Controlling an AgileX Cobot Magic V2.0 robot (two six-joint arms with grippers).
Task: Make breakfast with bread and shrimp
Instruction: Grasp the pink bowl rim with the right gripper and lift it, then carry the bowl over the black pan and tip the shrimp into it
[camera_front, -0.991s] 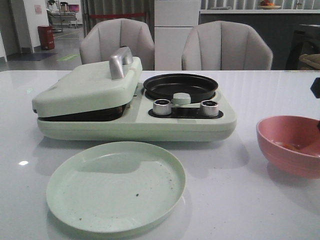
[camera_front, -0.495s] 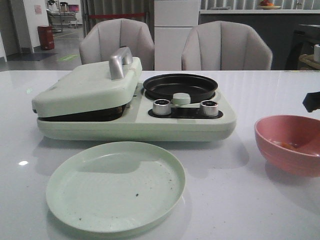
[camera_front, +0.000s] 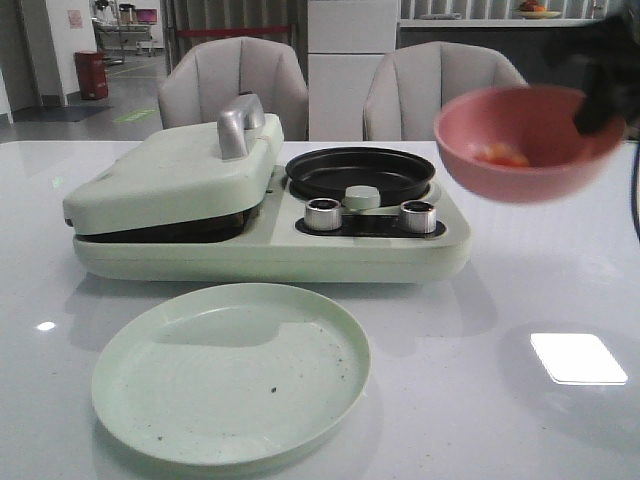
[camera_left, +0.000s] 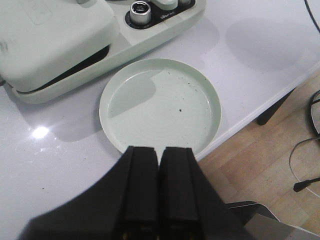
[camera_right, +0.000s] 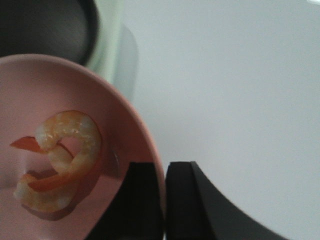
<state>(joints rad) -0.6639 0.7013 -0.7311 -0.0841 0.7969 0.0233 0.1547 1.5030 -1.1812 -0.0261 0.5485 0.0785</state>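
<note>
The pale green breakfast maker (camera_front: 260, 215) sits on the white table (camera_front: 520, 300), its lid down and its black round pan (camera_front: 360, 172) bare. In front of it lies a pale green plate (camera_front: 232, 372) holding only dark crumbs. Right of it, lifted and tilted toward the pan, a pink bowl (camera_front: 525, 140) holds the shrimp (camera_right: 62, 160). The right gripper (camera_right: 165, 200) pinches the bowl's rim. The left gripper (camera_left: 159, 192) hovers short of the plate's near edge, fingers pressed together on nothing.

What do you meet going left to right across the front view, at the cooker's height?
Closed lid with metal handle → black round pan → pink bowl held up in the air, with the shrimp inside.
</note>
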